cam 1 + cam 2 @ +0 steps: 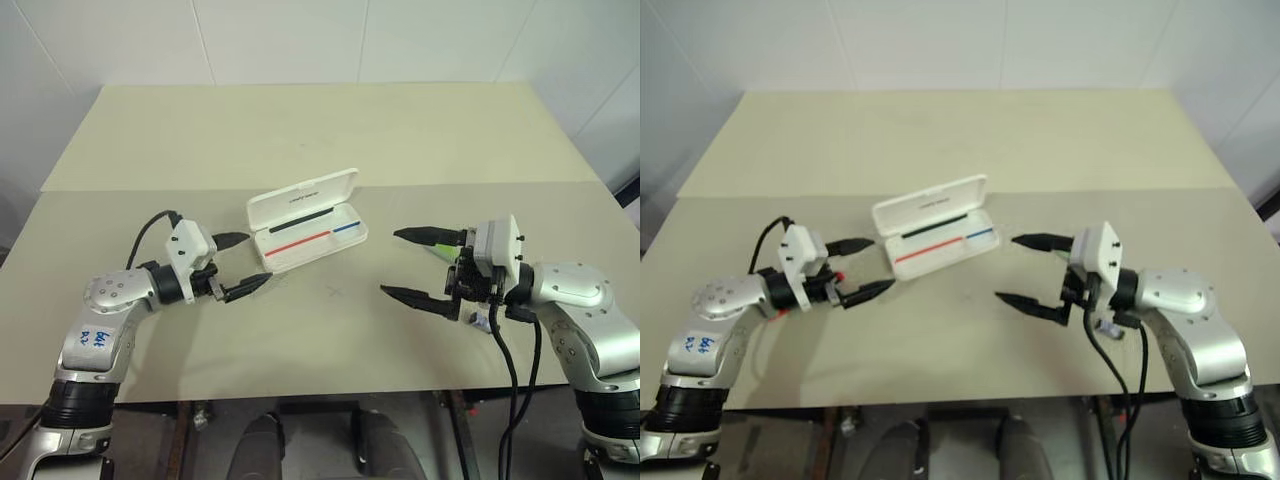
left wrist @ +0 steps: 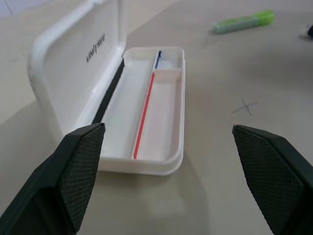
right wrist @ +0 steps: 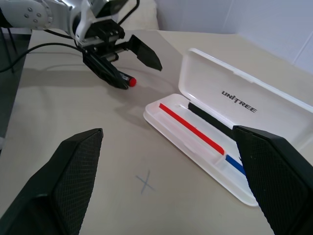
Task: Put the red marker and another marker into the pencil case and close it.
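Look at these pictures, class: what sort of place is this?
Probably a robot test bench in a lab: a plain beige table against bare white walls, a pen-drawn cross on the tabletop, an open pencil case.

Beige desk [image 1: 330, 130], two tops butted along a seam running side to side behind the middle. Small pencilled cross [image 3: 145, 182] on the near top, about midway across. White tiled wall [image 1: 300, 40] behind the far edge. Dark floor [image 1: 310, 440] under the near edge. Pale marker with a dark end at right, near edge, partly hidden.

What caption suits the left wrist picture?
Open left hand facing the open pencil case, with the green highlighter lying beyond.
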